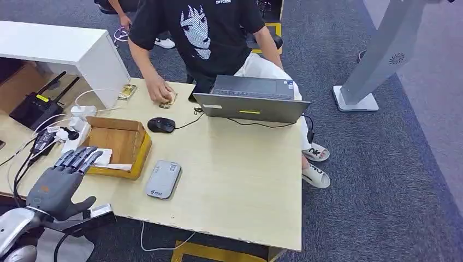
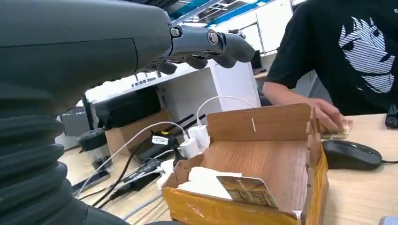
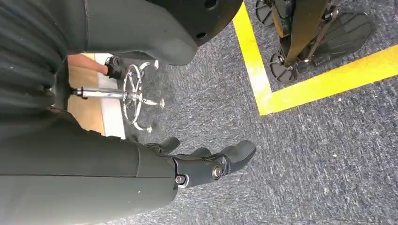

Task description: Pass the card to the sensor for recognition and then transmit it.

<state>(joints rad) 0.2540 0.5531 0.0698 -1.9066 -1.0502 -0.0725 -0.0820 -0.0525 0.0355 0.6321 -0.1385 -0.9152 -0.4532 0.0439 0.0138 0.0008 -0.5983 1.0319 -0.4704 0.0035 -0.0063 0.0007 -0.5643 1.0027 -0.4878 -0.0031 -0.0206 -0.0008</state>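
Over box point(image 1: 117, 143): left hand point(image 1: 61, 183) fingers spread, empty; one card point(image 2: 247, 191) inside; right hand point(image 3: 206, 164) empty.

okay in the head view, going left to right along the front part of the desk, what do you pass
Left hand → cardboard box holding cards → grey sensor → bare desk up to its right edge, then carpet. The mouse and laptop lie farther back.
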